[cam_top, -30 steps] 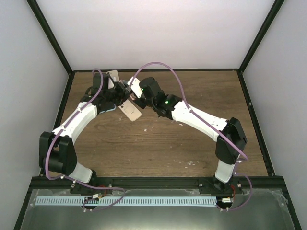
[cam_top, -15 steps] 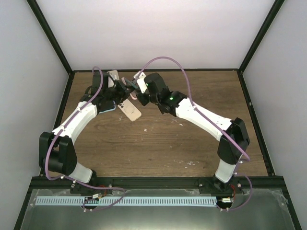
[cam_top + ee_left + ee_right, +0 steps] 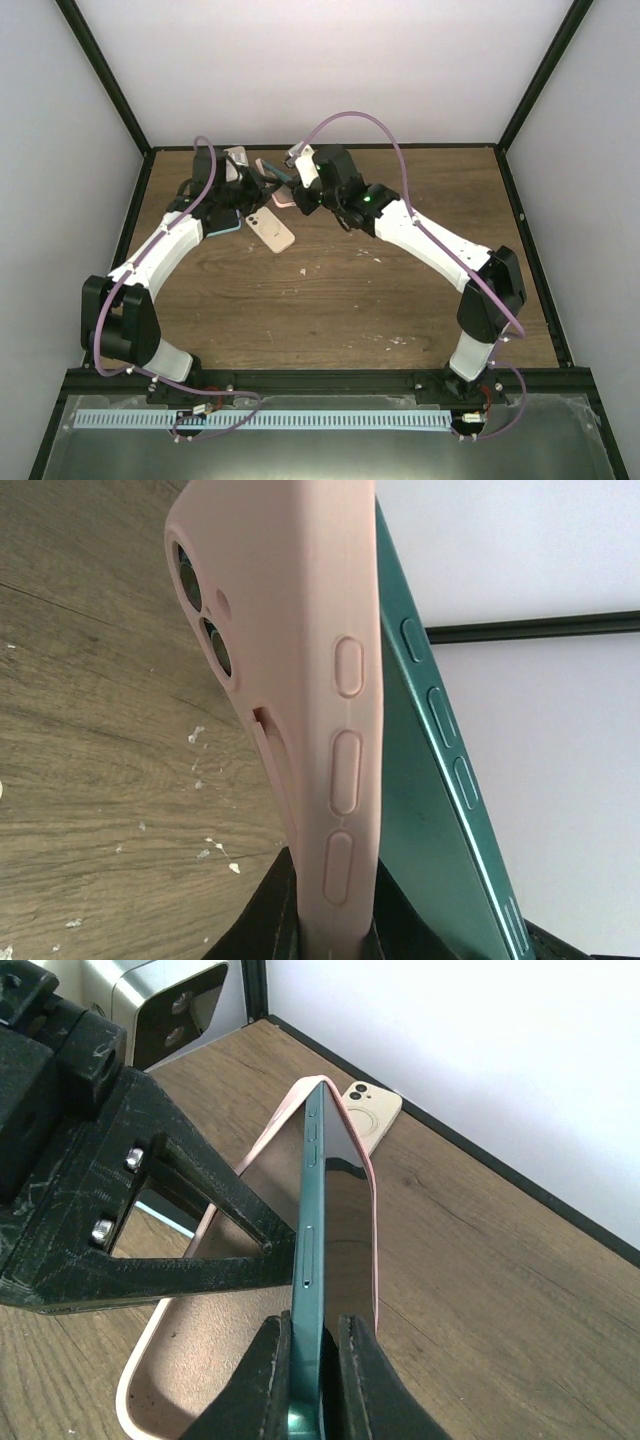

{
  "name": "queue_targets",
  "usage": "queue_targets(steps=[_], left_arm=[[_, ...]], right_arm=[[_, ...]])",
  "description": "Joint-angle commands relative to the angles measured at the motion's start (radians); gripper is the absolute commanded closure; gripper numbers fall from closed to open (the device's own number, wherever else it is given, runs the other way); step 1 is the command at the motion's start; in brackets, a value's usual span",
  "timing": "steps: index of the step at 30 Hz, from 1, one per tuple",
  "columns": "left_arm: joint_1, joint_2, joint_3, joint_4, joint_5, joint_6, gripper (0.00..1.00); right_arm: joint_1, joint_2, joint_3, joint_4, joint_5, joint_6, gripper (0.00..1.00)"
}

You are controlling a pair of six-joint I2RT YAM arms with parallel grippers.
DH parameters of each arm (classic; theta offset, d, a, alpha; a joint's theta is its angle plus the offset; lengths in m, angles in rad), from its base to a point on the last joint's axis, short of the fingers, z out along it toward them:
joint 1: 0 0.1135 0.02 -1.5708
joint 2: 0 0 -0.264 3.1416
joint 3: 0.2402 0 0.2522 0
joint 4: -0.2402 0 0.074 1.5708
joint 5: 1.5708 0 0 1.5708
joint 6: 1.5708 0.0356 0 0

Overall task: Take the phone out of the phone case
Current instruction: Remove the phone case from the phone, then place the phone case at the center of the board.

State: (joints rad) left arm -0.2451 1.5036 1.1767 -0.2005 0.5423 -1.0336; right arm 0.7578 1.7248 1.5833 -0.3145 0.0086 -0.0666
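right wrist: right gripper (image 3: 305, 1365) pinches phone (image 3: 308, 1230), left gripper (image 3: 340, 925) clamps pink case (image 3: 195, 1355).

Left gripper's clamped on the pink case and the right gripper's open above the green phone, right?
No: the right wrist view shows the right gripper shut on the green phone. The left gripper is clamped on the pink case.

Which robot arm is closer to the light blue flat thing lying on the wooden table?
Left. The left arm lies right over the light blue flat thing, hiding part of it. The right arm comes from the other side and ends short of it, to its right.
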Motion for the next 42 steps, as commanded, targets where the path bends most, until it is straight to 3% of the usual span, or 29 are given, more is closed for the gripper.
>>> queue_targets(steps=[1, 20, 25, 33, 42], left_arm=[[0.054, 0.015, 0.001, -0.047, -0.163, 0.032, 1.0], [0.058, 0.025, -0.006, -0.015, -0.199, 0.11, 1.0], [0.057, 0.046, -0.027, 0.076, -0.073, 0.147, 1.0], [0.002, 0.138, -0.068, 0.215, 0.088, 0.201, 1.0], [-0.126, 0.331, 0.012, 0.255, 0.117, 0.216, 1.0]], right_arm=[[-0.075, -0.109, 0.09, 0.082, 0.111, 0.127, 0.99], [-0.191, -0.146, 0.068, 0.078, -0.016, 0.209, 0.99], [-0.194, -0.172, -0.013, 0.12, 0.051, 0.114, 0.99], [-0.195, -0.266, -0.3, 0.292, 0.256, -0.139, 0.99], [-0.2, -0.342, -0.505, 0.425, 0.382, -0.27, 0.99]])
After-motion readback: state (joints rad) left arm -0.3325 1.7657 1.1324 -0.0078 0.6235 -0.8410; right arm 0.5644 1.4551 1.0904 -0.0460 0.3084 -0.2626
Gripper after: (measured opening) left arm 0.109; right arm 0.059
